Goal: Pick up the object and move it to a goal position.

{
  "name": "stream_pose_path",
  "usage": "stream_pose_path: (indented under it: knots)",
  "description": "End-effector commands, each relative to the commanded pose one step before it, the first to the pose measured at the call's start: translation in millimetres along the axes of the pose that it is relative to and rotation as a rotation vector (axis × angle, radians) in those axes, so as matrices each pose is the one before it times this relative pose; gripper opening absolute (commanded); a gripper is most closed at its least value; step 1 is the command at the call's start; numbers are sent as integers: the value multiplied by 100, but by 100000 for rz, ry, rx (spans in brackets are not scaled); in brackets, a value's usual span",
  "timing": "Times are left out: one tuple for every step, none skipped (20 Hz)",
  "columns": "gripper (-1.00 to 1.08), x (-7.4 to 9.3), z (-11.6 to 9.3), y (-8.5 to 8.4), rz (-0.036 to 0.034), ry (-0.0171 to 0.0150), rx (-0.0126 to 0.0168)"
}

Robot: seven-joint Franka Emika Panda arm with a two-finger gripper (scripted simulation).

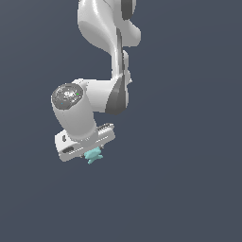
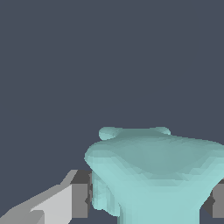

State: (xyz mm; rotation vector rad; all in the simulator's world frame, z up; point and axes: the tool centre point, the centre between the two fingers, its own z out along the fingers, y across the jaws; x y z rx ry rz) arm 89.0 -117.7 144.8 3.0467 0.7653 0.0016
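Your tool (image 1: pixel 93 155) was clamped on the pale teal object (image 1: pixel 94 156), which poked out just below the white hand in the exterior view. At the wrist, you saw the knobbly lump (image 2: pixel 153 170) filling the gap, one finger (image 2: pixel 65 201) pressed against its side.

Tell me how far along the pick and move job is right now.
Done: the pickup looks finished; the pale teal object sits in the end effector, with a finger against its side in the wrist view. In hand: it is held under the white arm. Left: delivering it; no goal marker shows in either view, so the remaining way cannot be judged.
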Motion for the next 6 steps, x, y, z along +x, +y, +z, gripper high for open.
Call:
stream_pose_path:
  knots:
    - [-100, 133, -552, 396, -69, -77, 82]
    - [-100, 36, -119, 98, 0, 0, 0]
    - [-100, 31, -77, 69, 0, 0, 0]
    - [-100, 25, -36, 41, 0, 0, 0]
    - [-100, 18, -2, 16, 0, 0, 0]
    - [-100, 7, 7, 2, 0, 0, 0]
